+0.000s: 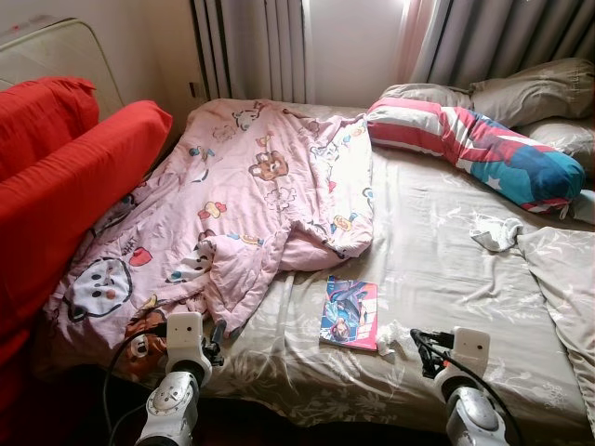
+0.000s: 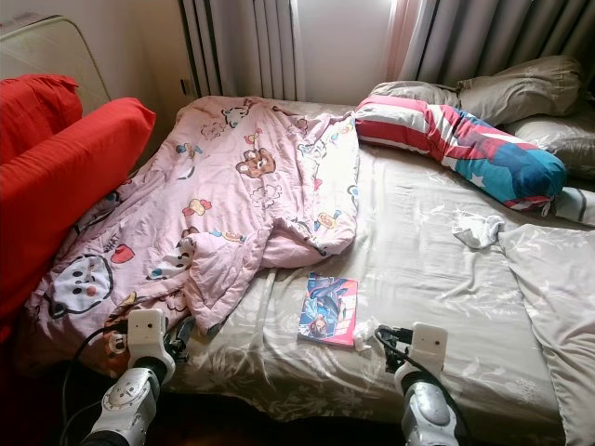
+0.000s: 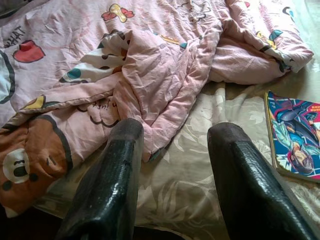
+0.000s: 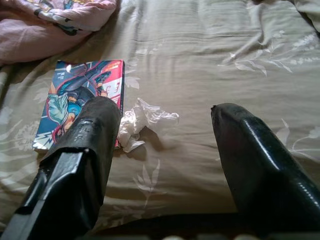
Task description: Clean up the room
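Comic book: thin, glossy, blue-and-red cover [image 1: 350, 313], found lying flat on the beige leaf-print bed sheet [image 1: 437, 251] near the foot edge, so pretty clearly dropped there rather than put away.
Tissue: a crumpled white wad [image 4: 141, 120], seen touching the comic's corner; probably the easiest trash pick.
Blanket: pink cartoon-print quilt [image 1: 251, 200], bunched toward the left half of the bed with one corner folded back, which is why the sheet is exposed.
Sock-like rag: small white-grey cloth [image 1: 497, 233], left loose near the striped red, white and blue bolster pillow [image 1: 469, 144].
Left hand [image 3: 170, 165]: held open and empty just above the quilt's lower edge, nothing touched.
Right hand [image 4: 165, 145]: also spread open and empty, lined up so the tissue sits just inside one black finger [image 4: 82, 160]; looks like a grab is being set up.
Red cushions [image 1: 65, 177]: stacked against the bed's left side.
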Available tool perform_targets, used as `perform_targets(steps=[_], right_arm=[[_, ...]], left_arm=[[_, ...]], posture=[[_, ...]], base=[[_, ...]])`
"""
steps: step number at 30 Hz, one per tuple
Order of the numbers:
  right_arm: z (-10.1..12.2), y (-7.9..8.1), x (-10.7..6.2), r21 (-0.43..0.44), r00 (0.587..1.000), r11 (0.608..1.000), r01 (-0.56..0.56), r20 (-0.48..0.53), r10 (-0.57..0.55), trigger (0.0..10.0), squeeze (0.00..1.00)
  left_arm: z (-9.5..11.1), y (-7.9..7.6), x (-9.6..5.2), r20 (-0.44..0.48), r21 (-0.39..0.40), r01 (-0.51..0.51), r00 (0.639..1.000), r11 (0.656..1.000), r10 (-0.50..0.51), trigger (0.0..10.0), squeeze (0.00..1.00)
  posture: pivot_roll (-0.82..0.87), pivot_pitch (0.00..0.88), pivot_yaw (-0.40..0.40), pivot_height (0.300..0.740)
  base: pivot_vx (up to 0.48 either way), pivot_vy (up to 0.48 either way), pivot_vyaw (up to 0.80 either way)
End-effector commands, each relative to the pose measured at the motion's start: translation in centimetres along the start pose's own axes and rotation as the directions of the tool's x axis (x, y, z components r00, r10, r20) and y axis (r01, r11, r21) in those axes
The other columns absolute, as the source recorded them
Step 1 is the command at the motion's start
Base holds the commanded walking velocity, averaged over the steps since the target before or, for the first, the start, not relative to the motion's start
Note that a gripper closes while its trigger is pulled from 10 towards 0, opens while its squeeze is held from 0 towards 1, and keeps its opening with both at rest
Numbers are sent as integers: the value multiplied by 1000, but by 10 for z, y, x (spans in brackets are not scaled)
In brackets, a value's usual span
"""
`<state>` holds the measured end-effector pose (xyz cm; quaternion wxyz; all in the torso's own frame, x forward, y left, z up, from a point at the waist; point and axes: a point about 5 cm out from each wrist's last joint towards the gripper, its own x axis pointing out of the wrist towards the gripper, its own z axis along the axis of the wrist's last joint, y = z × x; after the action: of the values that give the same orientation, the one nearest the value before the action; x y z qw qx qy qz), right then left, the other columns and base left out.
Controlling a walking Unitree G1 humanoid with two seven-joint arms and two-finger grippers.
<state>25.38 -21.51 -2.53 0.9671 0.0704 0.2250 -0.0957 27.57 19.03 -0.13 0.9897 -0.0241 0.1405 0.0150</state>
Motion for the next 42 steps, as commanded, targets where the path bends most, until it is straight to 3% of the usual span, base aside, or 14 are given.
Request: perform_targets(steps=[1, 22, 31, 33, 34, 39, 42], right_arm=[[2, 3, 1, 14, 1000, 1000, -4, 7, 4, 10000, 0], [6, 7, 2, 5, 999, 999, -40, 28, 40, 10000, 0], [8, 9, 3, -39, 996, 996, -79, 28, 81, 10000, 0], [9, 11, 4, -57, 995, 994, -95, 33, 97, 10000, 0], [12, 22, 6, -91, 991, 988, -124, 36, 128, 10000, 0], [14, 37, 8, -132, 984, 977, -167, 31, 173, 10000, 0], [14, 40, 9, -127, 984, 977, -173, 14, 177, 10000, 0]], left_arm=[[-1, -2, 1, -17, -4, 7, 1000, 1000, -8, 10000, 0], [2, -8, 3, 0, -13, 16, 1000, 1000, -16, 10000, 0], [6, -12, 5, 15, -27, 20, 1000, 999, -20, 10000, 0], [7, -13, 6, 20, -30, 21, 1000, 999, -21, 10000, 0], [9, -13, 7, 25, -34, 21, 999, 999, -20, 10000, 0], [11, -9, 8, 27, -40, 18, 999, 999, -17, 10000, 0], [11, -7, 8, 23, -41, 16, 1000, 999, -15, 10000, 0]], posture=[[-33, 9, -31, 740], [-30, 21, -32, 740], [-31, 29, -31, 740], [-32, 34, -32, 740], [-33, 34, -32, 740], [-33, 36, -32, 740], [-33, 36, -32, 735]], base=[[304, 0, 0], [302, 0, -88], [0, 0, 0], [0, 0, 0], [0, 0, 0], [0, 0, 0], [0, 0, 0]])
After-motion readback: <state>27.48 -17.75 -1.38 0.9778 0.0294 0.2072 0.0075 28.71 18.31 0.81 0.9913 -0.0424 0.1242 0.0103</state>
